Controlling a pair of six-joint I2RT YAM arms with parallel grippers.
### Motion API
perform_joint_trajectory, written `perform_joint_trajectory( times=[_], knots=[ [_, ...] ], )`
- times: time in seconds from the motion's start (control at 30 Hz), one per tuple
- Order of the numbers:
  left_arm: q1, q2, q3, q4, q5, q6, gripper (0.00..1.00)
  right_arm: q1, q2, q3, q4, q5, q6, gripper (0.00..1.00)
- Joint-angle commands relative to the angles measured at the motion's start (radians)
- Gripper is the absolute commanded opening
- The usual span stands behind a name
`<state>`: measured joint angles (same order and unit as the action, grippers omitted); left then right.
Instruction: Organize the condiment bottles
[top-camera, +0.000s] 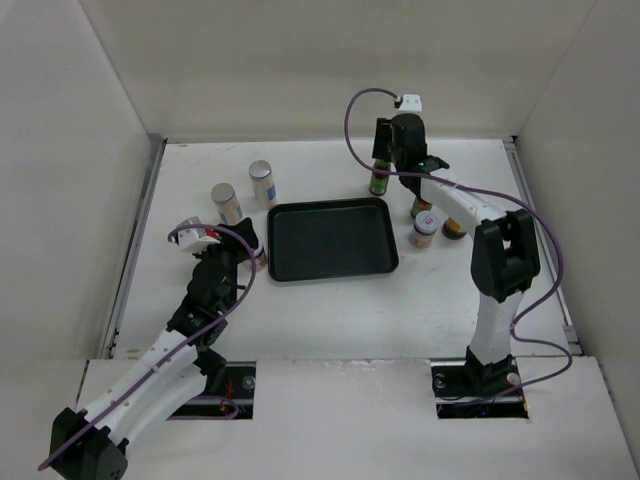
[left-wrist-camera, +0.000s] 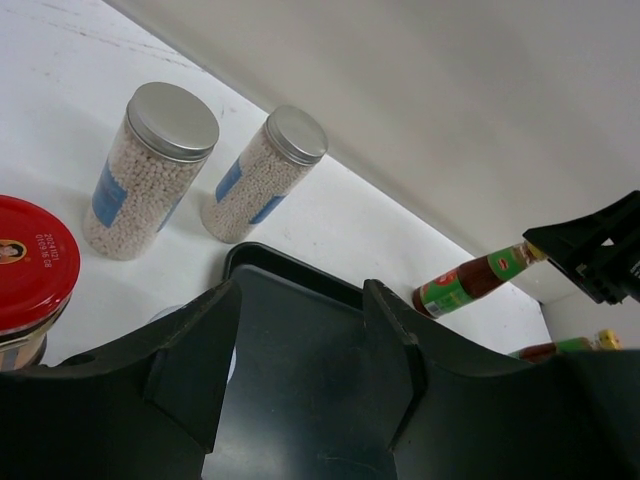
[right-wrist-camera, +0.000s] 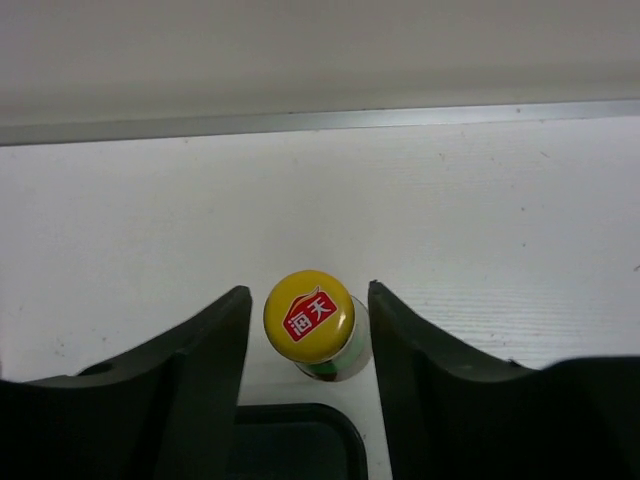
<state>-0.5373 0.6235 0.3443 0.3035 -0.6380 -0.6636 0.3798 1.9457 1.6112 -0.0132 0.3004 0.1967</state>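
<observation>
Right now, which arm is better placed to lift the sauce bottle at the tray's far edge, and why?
Right. The right hand is over the bottle, with open fingers on either side of it. The left hand is at the opposite side of the tray, beside a red-capped jar.

A slim green-labelled sauce bottle (right-wrist-camera: 308, 315) stands upright, its yellow cap between the parted fingers of my right gripper (right-wrist-camera: 308, 292). A second sauce bottle (top-camera: 420, 207), a white-capped jar (top-camera: 423, 233) and a short jar (top-camera: 453, 228) cluster just to its right. Two silver-lidded shakers (top-camera: 227, 203) (top-camera: 263, 184) stand together at far left, with a red-capped jar (left-wrist-camera: 30, 265) nearer me.
</observation>
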Motion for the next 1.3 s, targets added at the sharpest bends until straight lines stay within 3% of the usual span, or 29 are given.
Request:
perform_joint_trajectory(
  times=[0.0, 0.4, 0.6, 0.7, 1.0, 1.27],
  knots=[
    [0.007, -0.007, -0.001, 0.045, 0.031, -0.013, 0.5, 0.006, 0.007, 0.038, 0.088, 0.045, -0.042, 0.62],
    [0.043, -0.013, -0.008, 0.045, 0.067, -0.03, 0.51, 0.012, 0.045, 0.056, 0.075, 0.045, -0.057, 0.6],
    [0.055, -0.011, -0.011, 0.045, 0.083, -0.037, 0.51, 0.026, 0.027, 0.04, 0.114, 0.052, -0.066, 0.37],
    [0.058, -0.011, -0.014, 0.045, 0.084, -0.037, 0.51, 0.04, -0.033, -0.008, 0.218, 0.086, -0.085, 0.33],
    [0.063, -0.015, -0.039, 0.097, 0.118, -0.028, 0.54, 0.11, -0.229, -0.086, 0.317, 0.149, -0.166, 0.33],
    [0.072, -0.001, -0.048, 0.12, 0.146, -0.03, 0.55, 0.195, -0.304, -0.214, 0.344, 0.144, -0.146, 0.33]
  ],
)
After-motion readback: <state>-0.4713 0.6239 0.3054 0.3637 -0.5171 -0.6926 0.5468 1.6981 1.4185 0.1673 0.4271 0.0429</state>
